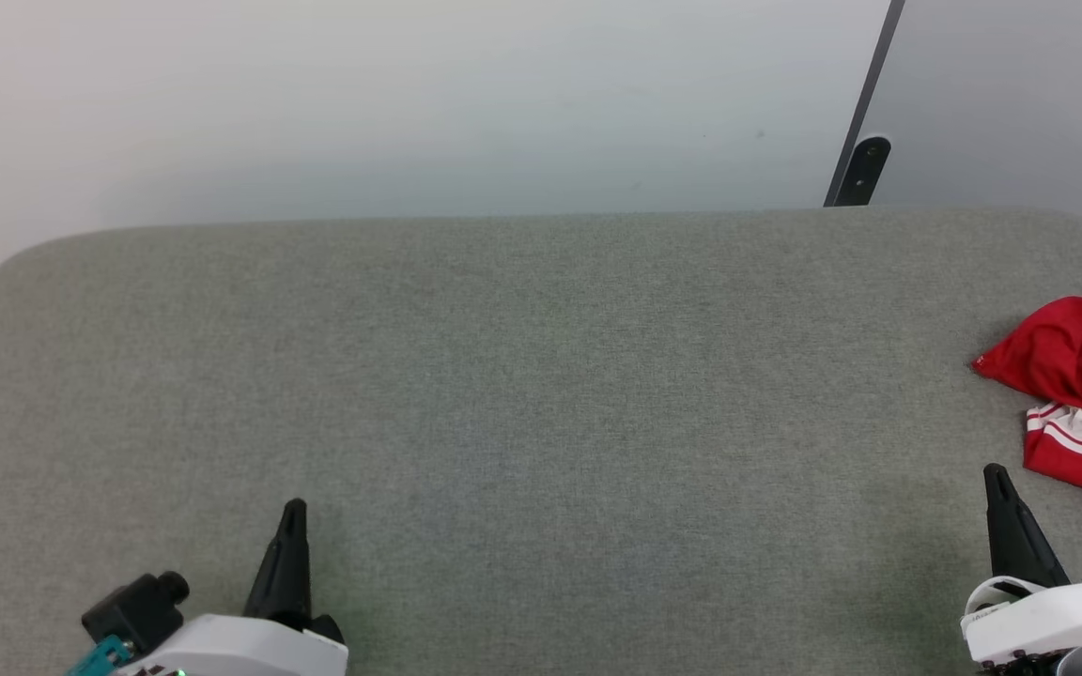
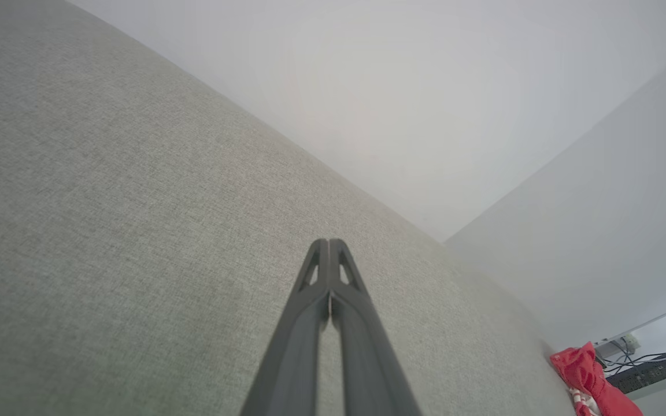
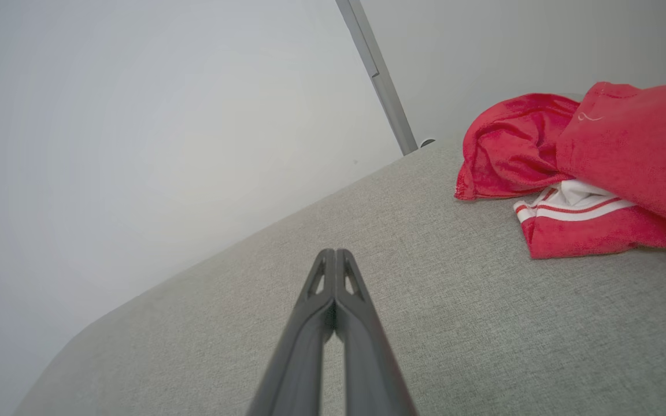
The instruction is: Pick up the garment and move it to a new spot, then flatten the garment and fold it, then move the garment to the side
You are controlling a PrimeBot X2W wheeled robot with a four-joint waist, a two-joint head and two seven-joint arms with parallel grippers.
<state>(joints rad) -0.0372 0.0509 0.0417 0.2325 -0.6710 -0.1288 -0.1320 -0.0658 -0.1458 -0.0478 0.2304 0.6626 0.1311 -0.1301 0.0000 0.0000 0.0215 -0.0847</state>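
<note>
the garment (image 1: pixel 1081 394) sits bunched at the right edge of the head view on the grey table (image 1: pixel 541 376); looks soft, light, floppy, so I'd pinch a raised red fold; left gripper (image 1: pixel 293 512) and right gripper (image 1: pixel 996 474) both pinched closed, empty

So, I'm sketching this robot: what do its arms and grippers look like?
The left gripper and right gripper: long black tapering jaws with triangular openings near the tips, on white wrist housings. Beside the left housing sit a black knob and a teal connector.
</note>
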